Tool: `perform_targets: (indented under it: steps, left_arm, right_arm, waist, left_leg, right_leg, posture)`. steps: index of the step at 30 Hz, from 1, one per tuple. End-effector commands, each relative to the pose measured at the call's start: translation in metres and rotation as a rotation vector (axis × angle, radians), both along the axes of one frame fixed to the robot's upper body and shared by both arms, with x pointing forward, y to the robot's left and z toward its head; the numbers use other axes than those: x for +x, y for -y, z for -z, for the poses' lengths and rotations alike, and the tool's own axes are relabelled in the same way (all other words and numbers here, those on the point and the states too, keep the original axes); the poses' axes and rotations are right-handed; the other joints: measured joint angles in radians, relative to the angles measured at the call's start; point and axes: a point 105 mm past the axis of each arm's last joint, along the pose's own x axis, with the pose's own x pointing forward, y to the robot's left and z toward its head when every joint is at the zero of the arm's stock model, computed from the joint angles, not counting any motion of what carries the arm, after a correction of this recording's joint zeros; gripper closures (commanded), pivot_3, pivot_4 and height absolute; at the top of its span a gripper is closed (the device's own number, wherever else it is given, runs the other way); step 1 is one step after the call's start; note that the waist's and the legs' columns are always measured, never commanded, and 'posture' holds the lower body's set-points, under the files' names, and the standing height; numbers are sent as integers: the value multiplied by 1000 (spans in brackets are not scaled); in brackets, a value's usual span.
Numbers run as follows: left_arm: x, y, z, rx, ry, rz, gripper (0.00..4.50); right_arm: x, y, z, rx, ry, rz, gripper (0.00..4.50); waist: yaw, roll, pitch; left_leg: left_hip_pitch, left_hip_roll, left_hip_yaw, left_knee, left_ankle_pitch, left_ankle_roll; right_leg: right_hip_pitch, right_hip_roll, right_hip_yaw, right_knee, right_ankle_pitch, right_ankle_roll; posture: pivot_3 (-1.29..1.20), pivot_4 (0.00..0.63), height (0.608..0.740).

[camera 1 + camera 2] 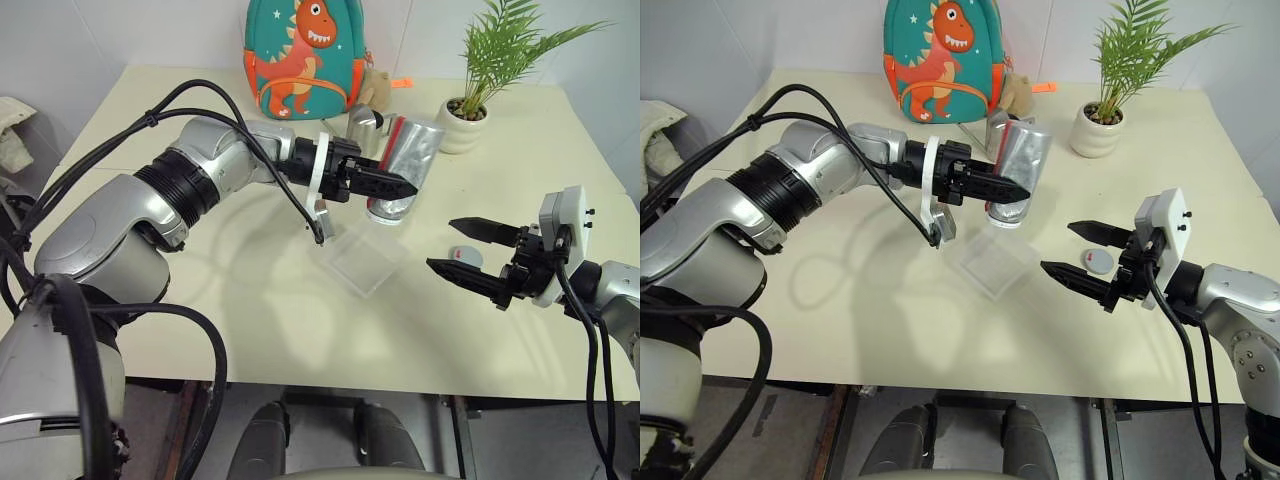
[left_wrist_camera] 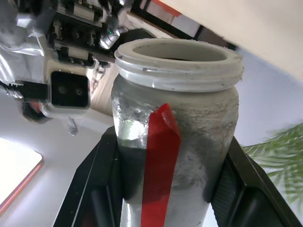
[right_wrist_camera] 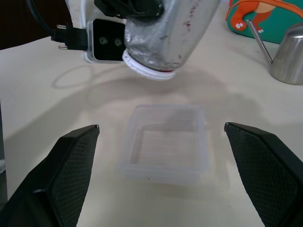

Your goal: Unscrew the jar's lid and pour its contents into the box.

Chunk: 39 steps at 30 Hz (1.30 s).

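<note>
A cream table point(image 1: 200, 300) carries the scene, with a dinosaur backpack point(image 1: 300, 55) at its 12 o'clock edge and a potted palm point(image 1: 470, 100) at about 1 o'clock. The clear plastic box point(image 1: 362, 257) sits near the table's centre, upright and open. Above it and toward its 12 o'clock side, the jar point(image 1: 405, 165) hangs in the air, tipped mouth-down over the box, its cap off and its threaded rim bare. The left gripper point(image 1: 385, 183) is clamped on the jar's body, one black finger on each side. At 3 o'clock from the box, the right gripper point(image 1: 470, 250) hovers with its fingers spread wide and nothing between them. The lid point(image 1: 466, 256) lies flat on the table just behind those fingers. A steel spouted can point(image 3: 289, 54) stands between the backpack and the jar.
</note>
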Motion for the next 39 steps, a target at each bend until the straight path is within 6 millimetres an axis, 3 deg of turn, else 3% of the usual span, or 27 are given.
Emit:
perform_targets:
  steps: [1, 3, 7, 11, 13, 19, 24, 29, 33, 39]
  left_arm:
    - [21, -14, -16, -226, -402, -204, 2606]
    - [27, -21, -21, -308, -538, -254, 2606]
    - [19, -27, -24, -413, -819, -224, 2606]
    - [35, -57, -42, -759, -1239, -214, 2606]
    - [45, -79, -44, -934, -1530, -177, 2606]
    - [47, -127, -25, -1177, -2099, -16, 2606]
    - [42, -150, -5, -1311, -2373, 8, 2606]
    - [35, -153, -4, -1301, -2400, -78, 2606]
    - [34, -135, 0, -1049, -1998, -457, 2606]
    - [24, -85, -5, -571, -1457, -592, 2606]
  right_arm:
    - [-2, 0, -8, -22, 38, -11, 37]
    - [-2, 0, -8, -25, 37, -13, 37]
    - [0, 1, -10, -35, 38, -21, 37]
    - [1, 2, -10, -41, 38, -29, 37]
    - [0, 3, -9, -44, 33, -34, 37]
    - [1, 3, -10, -47, 30, -48, 37]
    - [4, 4, -13, -34, 36, -67, 37]
    - [4, 4, -15, -18, 48, -85, 37]
    - [5, 4, -15, -21, 47, -87, 37]
    - [5, 4, -12, -28, 40, -79, 37]
  waist:
    - [0, 0, 0]
    - [-2, 0, 0]
    - [-1, 0, 0]
    - [-2, 1, -1]
    - [-6, 1, -1]
    - [-26, 1, -1]
    - [-29, 1, -1]
    - [-25, 0, -1]
    - [-26, 0, -1]
    - [-18, 0, -1]
  left_leg:
    - [0, 0, 0, 1, 0, 0]
    - [0, 0, 1, 1, 0, 0]
    - [0, 0, 2, 1, -1, 1]
    - [0, 0, 4, 2, -1, 2]
    - [0, 1, 5, 2, -1, 2]
    - [2, 1, 4, 4, -1, 3]
    - [3, 1, 3, 5, -1, 4]
    - [3, 1, 2, 5, 0, 4]
    - [4, 0, 3, 4, 0, 3]
    - [2, 0, 4, 2, 0, 3]
  right_leg:
    - [0, 0, 0, 0, 0, 0]
    - [0, 0, 0, 0, 1, 0]
    - [0, 0, 2, -1, 1, 0]
    - [0, 0, 4, 0, 1, 1]
    - [0, 0, 4, 1, 1, 1]
    - [1, 0, 5, 5, 2, 1]
    - [1, 1, 6, 4, 2, 1]
    - [2, 1, 6, 4, 3, 1]
    - [2, 1, 6, 2, 3, 1]
    - [2, 1, 6, -3, 4, 1]
  posture:
    - [0, 150, 740]
    - [0, 150, 740]
    - [0, 150, 740]
    - [0, 150, 740]
    - [0, 150, 740]
    - [0, 150, 740]
    - [0, 150, 740]
    - [0, 150, 740]
    - [0, 150, 740]
    - [0, 150, 740]
